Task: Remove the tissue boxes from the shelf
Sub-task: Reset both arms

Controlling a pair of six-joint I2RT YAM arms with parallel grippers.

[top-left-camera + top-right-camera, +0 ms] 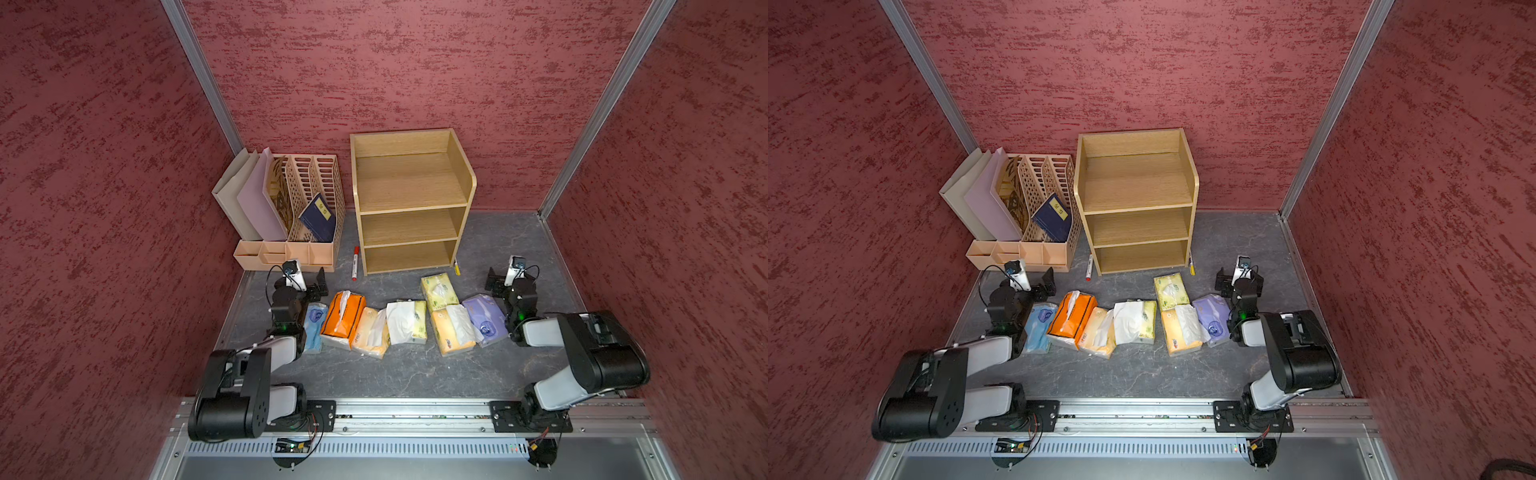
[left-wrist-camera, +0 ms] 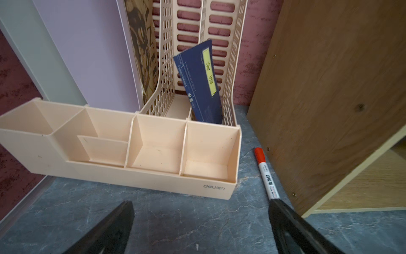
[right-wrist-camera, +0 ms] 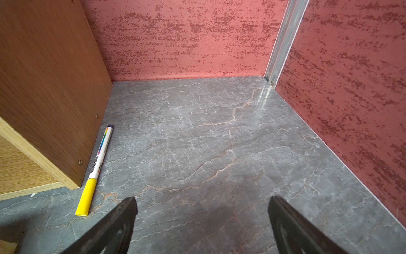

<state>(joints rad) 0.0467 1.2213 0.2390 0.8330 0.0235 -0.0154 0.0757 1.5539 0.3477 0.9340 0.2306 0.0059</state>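
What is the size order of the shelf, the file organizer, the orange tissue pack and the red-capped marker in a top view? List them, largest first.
1. Shelf and file organizer: about alike, so no firm order between them.
2. Orange tissue pack.
3. Red-capped marker, clearly smallest.
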